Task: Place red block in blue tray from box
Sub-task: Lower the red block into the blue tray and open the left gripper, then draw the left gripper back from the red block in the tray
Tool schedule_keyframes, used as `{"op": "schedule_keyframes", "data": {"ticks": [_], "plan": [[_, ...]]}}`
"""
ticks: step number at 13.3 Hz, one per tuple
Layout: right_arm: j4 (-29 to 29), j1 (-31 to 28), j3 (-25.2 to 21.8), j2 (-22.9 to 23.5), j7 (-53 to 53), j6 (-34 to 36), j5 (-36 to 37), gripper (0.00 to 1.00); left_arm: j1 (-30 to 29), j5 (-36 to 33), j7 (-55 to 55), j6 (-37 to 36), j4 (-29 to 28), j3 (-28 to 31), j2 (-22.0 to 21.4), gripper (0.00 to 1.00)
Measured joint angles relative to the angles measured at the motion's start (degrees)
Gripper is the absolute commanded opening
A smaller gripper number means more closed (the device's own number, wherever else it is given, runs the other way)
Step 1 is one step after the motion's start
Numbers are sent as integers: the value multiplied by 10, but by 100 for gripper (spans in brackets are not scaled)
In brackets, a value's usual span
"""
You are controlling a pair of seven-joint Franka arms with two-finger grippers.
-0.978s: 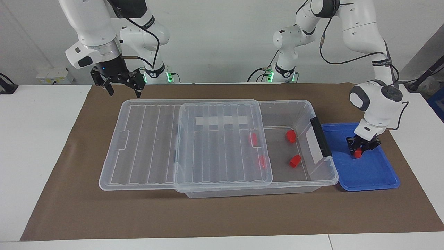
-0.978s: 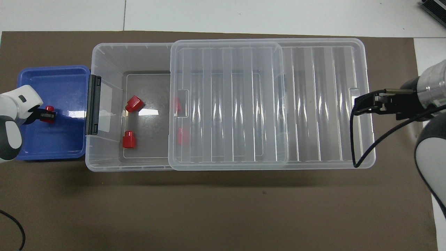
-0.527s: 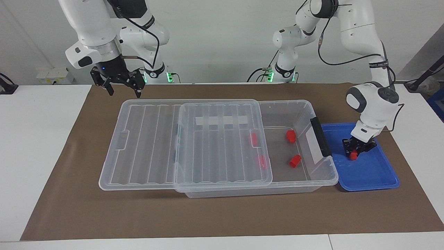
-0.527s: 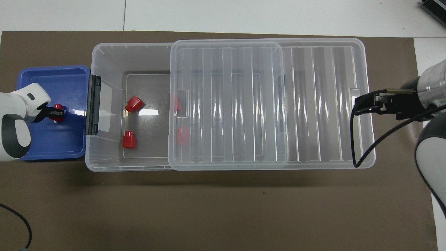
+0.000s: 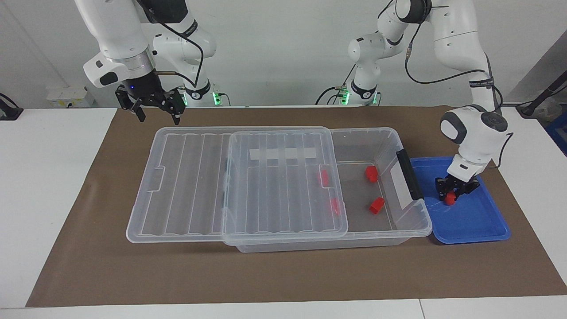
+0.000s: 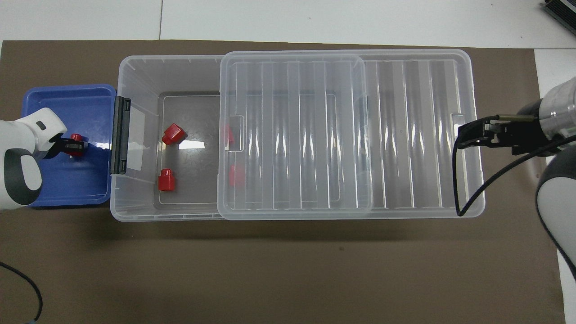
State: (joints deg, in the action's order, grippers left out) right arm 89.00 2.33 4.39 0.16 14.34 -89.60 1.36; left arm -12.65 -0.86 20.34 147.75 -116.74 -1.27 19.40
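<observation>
The blue tray [image 5: 480,223] [image 6: 81,96] sits against the handle end of the clear box [image 5: 367,133] [image 6: 135,63], toward the left arm's end of the table. My left gripper [image 5: 450,195] [image 6: 74,145] is down inside the tray, around a red block [image 5: 450,198] [image 6: 75,137] that is at the tray floor. It is opening to let go of the block. Two red blocks [image 5: 371,173] [image 5: 377,205] lie on the box's uncovered floor, and two more [image 5: 324,177] [image 5: 335,206] show through the lid. My right gripper [image 5: 158,117] [image 6: 460,134] waits open and holds nothing, by the box's other end.
The ribbed clear lid [image 5: 283,186] [image 6: 292,135] is slid toward the right arm's end, covering most of the box. A black handle [image 5: 409,175] stands between box and tray. A brown mat [image 5: 283,274] covers the table.
My left gripper has shifted a little toward the box inside the tray, and is opening to let go of the red block. The right arm has not moved.
</observation>
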Motion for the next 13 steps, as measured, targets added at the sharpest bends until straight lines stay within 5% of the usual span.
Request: {"op": "schedule_keyframes", "data": {"ticks": [3,7,13], "plan": [[0,0,0,0,0,0,0,100,-3,0,3,-30,13,4,-2,79],[0,0,0,0,0,0,0,100,-3,1,6,-305,161,4,-50,100],[0,0,0,0,0,0,0,100,70,5,-110,-498,223,-17,-179,100]]}}
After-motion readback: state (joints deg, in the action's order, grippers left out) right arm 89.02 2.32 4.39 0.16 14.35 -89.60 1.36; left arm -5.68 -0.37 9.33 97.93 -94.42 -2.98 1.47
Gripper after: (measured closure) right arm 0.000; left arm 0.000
